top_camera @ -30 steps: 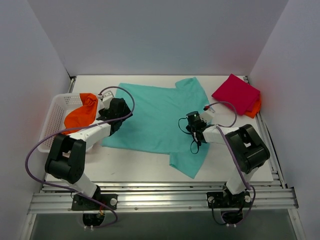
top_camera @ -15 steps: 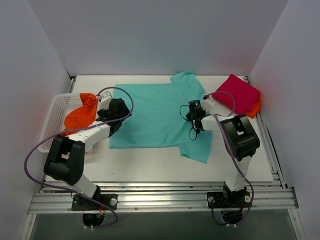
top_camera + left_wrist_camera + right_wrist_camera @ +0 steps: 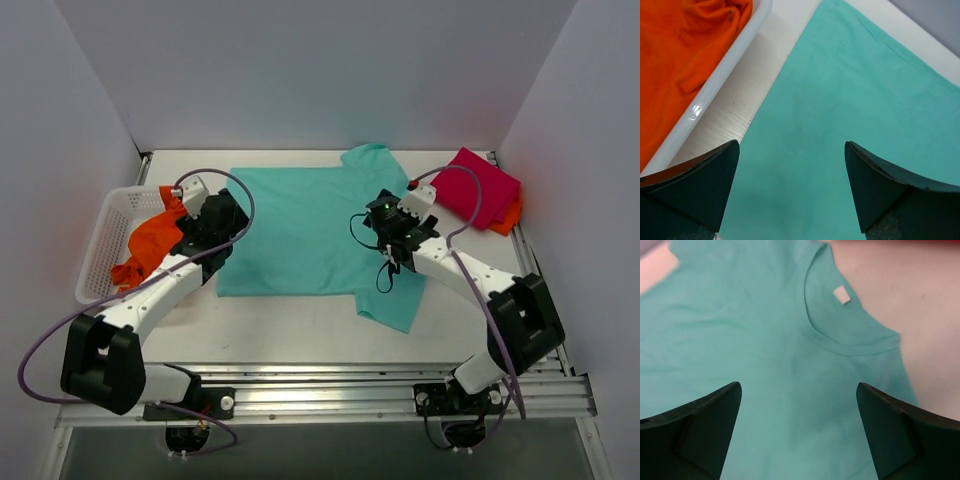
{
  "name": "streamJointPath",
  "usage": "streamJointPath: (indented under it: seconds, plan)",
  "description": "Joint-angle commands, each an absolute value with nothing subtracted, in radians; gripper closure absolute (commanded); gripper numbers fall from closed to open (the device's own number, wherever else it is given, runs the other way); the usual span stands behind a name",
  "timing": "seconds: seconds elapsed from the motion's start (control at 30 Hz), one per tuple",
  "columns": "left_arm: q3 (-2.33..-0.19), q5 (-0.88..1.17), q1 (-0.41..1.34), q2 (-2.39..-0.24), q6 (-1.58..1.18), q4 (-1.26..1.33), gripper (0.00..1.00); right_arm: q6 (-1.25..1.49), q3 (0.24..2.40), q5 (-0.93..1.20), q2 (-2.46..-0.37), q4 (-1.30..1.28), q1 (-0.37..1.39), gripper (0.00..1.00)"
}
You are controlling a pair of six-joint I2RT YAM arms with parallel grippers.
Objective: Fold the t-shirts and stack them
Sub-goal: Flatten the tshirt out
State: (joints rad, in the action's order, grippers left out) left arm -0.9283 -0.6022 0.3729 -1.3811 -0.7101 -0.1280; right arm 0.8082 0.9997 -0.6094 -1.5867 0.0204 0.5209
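Peeking beneath magenta t-shirt (folded) is orange cloth.

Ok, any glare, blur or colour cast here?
Top external: even light, sharp, faint red tint on the right wall by the folded magenta t-shirt. Left wrist: small glare spot on the white plastic basket's rim. Right wrist: soft focus across the teal cloth t-shirt; dark fingers sharp.

White-and-black arms, purple cables

The white surface carries a teal shirt spread flat in the middle, a basket at its left edge, and a folded orange shirt under a pink shirt at the far right.
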Motion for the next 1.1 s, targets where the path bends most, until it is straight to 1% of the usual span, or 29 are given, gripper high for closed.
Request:
streamJointPath:
  seconds: [0.0,0.13,0.17,0.23,0.27,0.3,0.37,0.4,0.43,0.47,0.5,0.53,0.57,0.6,0.63,0.67,0.7,0.73,0.77,0.8,0.83,0.87,0.9,0.93,0.97,1.0,1.03,1.07]
  plan:
    - [-0.937,-0.672,0.416,-1.240,-0.745,-0.263,0.05,0.811,1.025,-0.818,-1.393,-0.150,0.601,0.02]
    - [-0.840,-0.669,0.485,-1.118,-0.825,-0.348,0.05,0.811,0.864,-0.736,-1.179,-0.140,0.663,0.00]
    - [-0.816,-0.661,0.498,-1.076,-0.837,-0.362,0.05,0.818,0.789,-0.724,-1.087,-0.150,0.676,0.00]
    - [-0.776,-0.666,0.544,-1.040,-0.882,-0.412,0.05,0.853,0.724,-0.698,-0.996,-0.176,0.716,0.00]
    - [-0.740,-0.664,0.557,-1.023,-0.888,-0.426,0.03,0.864,0.692,-0.696,-0.907,-0.211,0.730,0.00]
    - [-0.724,-0.670,0.604,-0.990,-0.888,-0.448,0.03,0.882,0.636,-0.698,-0.863,-0.227,0.759,0.00]
    - [-0.674,-0.736,0.693,-0.936,-0.888,-0.453,0.06,0.902,0.598,-0.704,-0.765,-0.277,0.796,0.00]
    - [-0.663,-0.826,0.742,-0.919,-0.879,-0.434,0.06,0.911,0.591,-0.709,-0.747,-0.285,0.811,0.00]
    - [-0.651,-0.874,0.834,-0.908,-0.867,-0.404,0.06,0.914,0.595,-0.724,-0.742,-0.285,0.839,0.00]
    - [-0.637,-0.902,0.869,-0.893,-0.836,-0.344,0.06,0.901,0.601,-0.736,-0.758,-0.243,0.850,0.01]
    - [-0.576,-0.911,0.894,-0.890,-0.721,-0.126,0.06,0.879,0.604,-0.744,-0.771,-0.200,0.859,0.01]
    - [-0.531,-0.861,0.903,-0.890,-0.650,0.020,0.03,0.785,0.601,-0.739,-0.782,-0.134,0.871,0.00]
    - [-0.482,-0.824,0.900,-0.894,-0.597,0.179,0.02,0.732,0.586,-0.685,-0.790,0.055,0.871,0.00]
    - [-0.430,-0.809,0.896,-0.916,-0.563,0.454,0.02,0.707,0.560,-0.643,-0.787,0.140,0.870,0.00]
    - [-0.319,-0.764,0.888,-0.931,-0.590,0.576,0.06,0.709,0.508,-0.600,-0.784,0.219,0.864,0.00]
    - [-0.267,-0.715,0.841,-0.968,-0.624,0.685,0.06,0.733,0.483,-0.475,-0.781,0.330,0.807,0.00]
    - [-0.241,-0.627,0.797,-0.982,-0.690,0.745,0.06,0.759,0.465,-0.395,-0.787,0.360,0.758,0.00]
    - [-0.250,-0.524,0.743,-0.995,-0.696,0.735,0.06,0.785,0.450,-0.292,-0.796,0.388,0.699,0.00]
    - [-0.283,-0.338,0.657,-1.020,-0.690,0.691,0.06,0.801,0.422,-0.032,-0.827,0.443,0.563,0.00]
    - [-0.334,-0.322,0.657,-1.025,-0.669,0.475,0.06,0.804,0.411,0.073,-0.842,0.449,0.502,0.00]
    - [-0.459,-0.372,0.678,-1.029,-0.684,0.337,0.06,0.816,0.405,0.084,-0.847,0.411,0.462,0.00]
    - [-0.512,-0.590,0.718,-1.037,-0.705,0.204,0.05,0.825,0.435,0.031,-0.845,0.212,0.444,0.00]
    - [-0.562,-0.712,0.806,-1.038,-0.827,-0.106,0.04,0.854,0.465,-0.191,-0.847,0.087,0.446,0.00]
    - [-0.610,-0.810,0.836,-1.042,-0.922,-0.255,0.04,0.892,0.498,-0.293,-0.853,-0.057,0.446,0.00]
    - [-0.683,-0.869,0.850,-1.046,-1.018,-0.408,0.03,0.920,0.526,-0.377,-0.860,-0.237,0.445,0.00]
    - [-0.701,-0.909,0.856,-1.046,-1.173,-0.624,0.02,0.972,0.560,-0.431,-0.858,-0.299,0.445,0.01]
    - [-0.709,-0.911,0.856,-1.042,-1.221,-0.688,0.02,1.012,0.571,-0.502,-0.854,-0.364,0.445,0.04]
    - [-0.704,-0.908,0.856,-1.022,-1.250,-0.737,0.02,1.035,0.578,-0.523,-0.835,-0.443,0.446,0.06]
